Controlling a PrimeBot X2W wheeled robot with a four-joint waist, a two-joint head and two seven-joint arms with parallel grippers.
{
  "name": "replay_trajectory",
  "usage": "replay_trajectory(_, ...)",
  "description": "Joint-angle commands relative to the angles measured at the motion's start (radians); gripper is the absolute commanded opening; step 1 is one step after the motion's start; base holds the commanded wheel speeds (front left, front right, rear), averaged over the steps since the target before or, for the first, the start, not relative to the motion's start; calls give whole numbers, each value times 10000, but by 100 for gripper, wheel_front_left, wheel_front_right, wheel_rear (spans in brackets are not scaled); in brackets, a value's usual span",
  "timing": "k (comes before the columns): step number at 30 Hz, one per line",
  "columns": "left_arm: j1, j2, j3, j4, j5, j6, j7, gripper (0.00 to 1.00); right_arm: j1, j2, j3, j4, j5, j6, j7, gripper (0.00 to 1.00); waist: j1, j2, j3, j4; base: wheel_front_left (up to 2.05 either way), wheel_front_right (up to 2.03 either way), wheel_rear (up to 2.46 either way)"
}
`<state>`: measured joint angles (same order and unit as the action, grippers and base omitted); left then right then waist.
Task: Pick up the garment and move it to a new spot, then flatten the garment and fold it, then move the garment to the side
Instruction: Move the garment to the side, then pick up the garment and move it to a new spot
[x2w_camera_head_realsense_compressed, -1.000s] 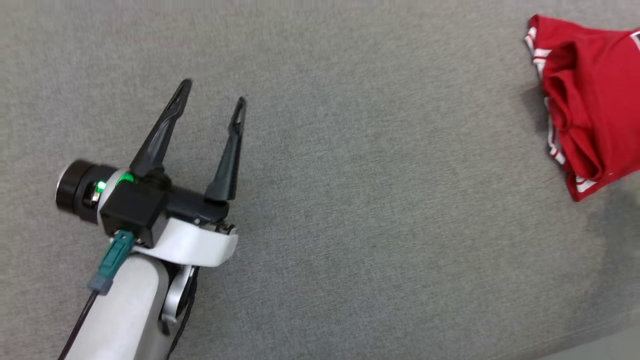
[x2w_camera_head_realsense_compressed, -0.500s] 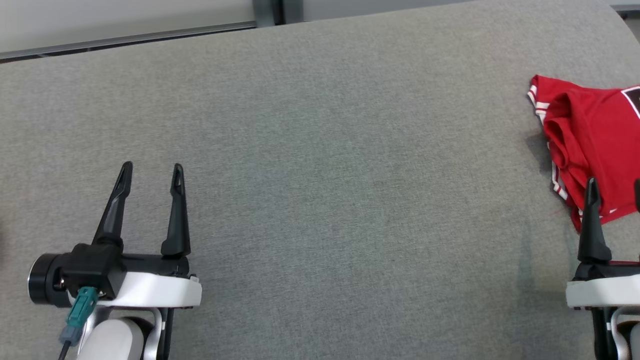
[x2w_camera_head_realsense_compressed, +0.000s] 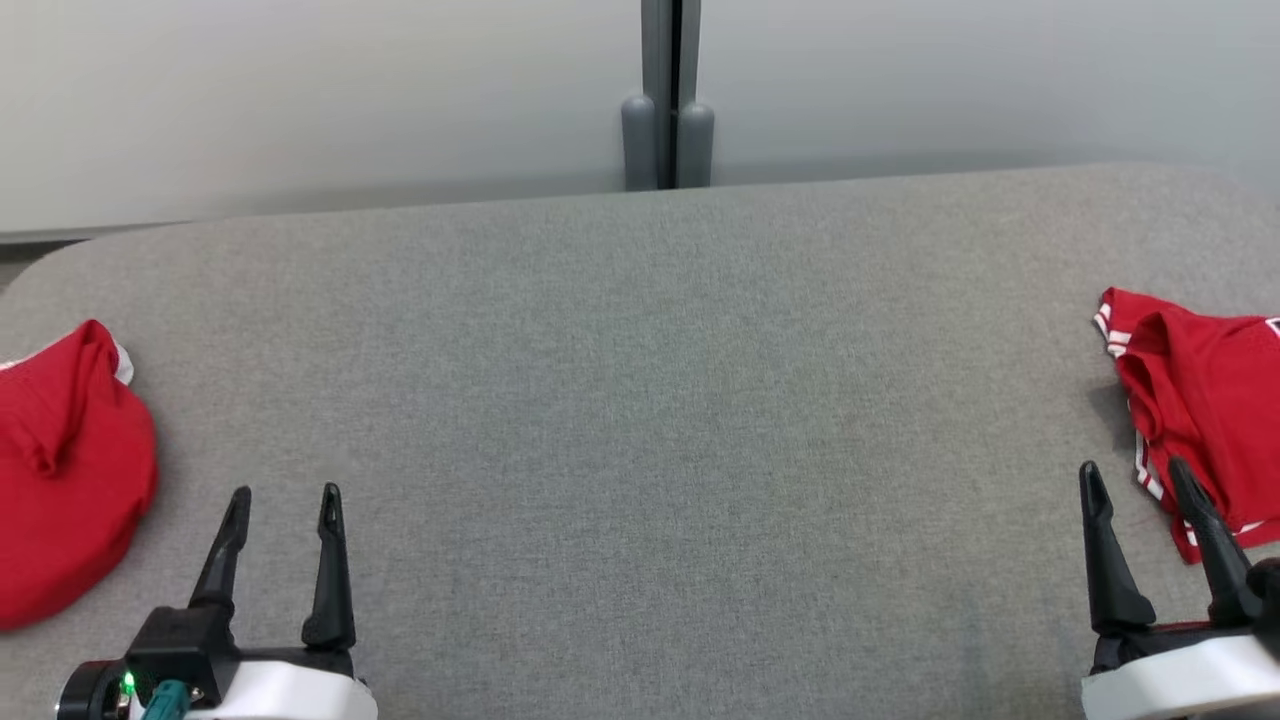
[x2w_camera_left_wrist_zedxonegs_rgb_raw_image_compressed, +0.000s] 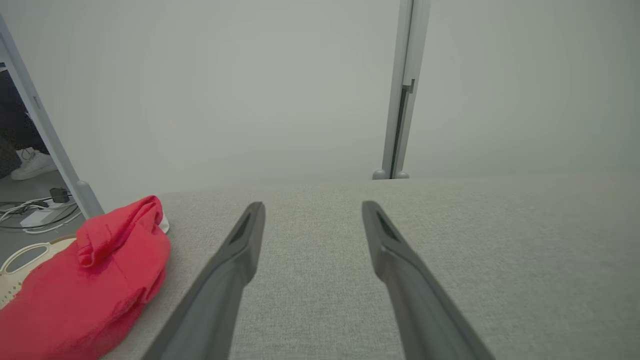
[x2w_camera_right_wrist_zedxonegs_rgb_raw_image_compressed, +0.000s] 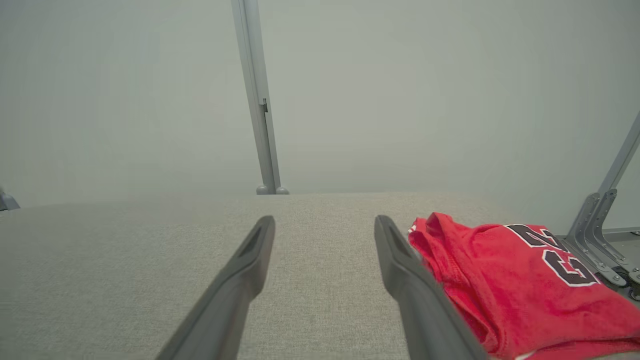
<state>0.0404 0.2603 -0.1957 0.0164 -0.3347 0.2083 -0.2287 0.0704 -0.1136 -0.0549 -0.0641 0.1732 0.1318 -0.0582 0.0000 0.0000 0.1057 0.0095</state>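
Table (x2w_camera_head_realsense_compressed: 640, 400): grey cloth top, spans the whole head view, bare thru the middle; pale wall panels (x2w_camera_head_realsense_compressed: 300, 90) behind, w/ grey post (x2w_camera_head_realsense_compressed: 668, 120) at the seam. Two red items, one per side. At table's L edge: crumpled red garment (x2w_camera_head_realsense_compressed: 60, 480), bunched, long axis roughly near-to-far along that edge. At R edge: red jersey (x2w_camera_head_realsense_compressed: 1215, 400), white trim, black numerals in R wrist view. It lies flatter and looks folded, prob. already parked, so I take the L heap as the piece to work; not certain. Tools: left gripper (x2w_camera_head_realsense_compressed: 285, 492) has fingers spread, nothing betw. them, low by the front edge; heap lies to its L and a bit ahead, near but apart. The right gripper (x2w_camera_head_realsense_compressed: 1133, 467) is likewise spread and empty; its outer finger overlaps jersey's near corner in head view, contact can't tell. L arm clearly nearer the heap, so reach goes L-ward, across its short axis.
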Motion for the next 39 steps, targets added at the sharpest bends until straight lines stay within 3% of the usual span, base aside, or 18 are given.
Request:
replay_trajectory(1,174,23,-25,68,-35,-47,27,100,273,-70,40,-163,10,-21,121,100,0,0,-680,254,0,0,0)
replay_trajectory(14,1181,267,-177,-44,-80,70,281,100,1450,-14,227,-864,235,-20,788,100,0,0,-1773,166,0,0,0)
replay_trajectory(32,1125,320,-328,-122,-338,-85,395,100,1463,-122,106,-813,341,-18,852,100,0,0,-1925,180,0,0,0)
replay_trajectory(39,563,274,-395,-37,-379,-235,293,100,1396,-178,-78,-1009,356,-18,872,100,0,0,-1643,820,0,0,0)
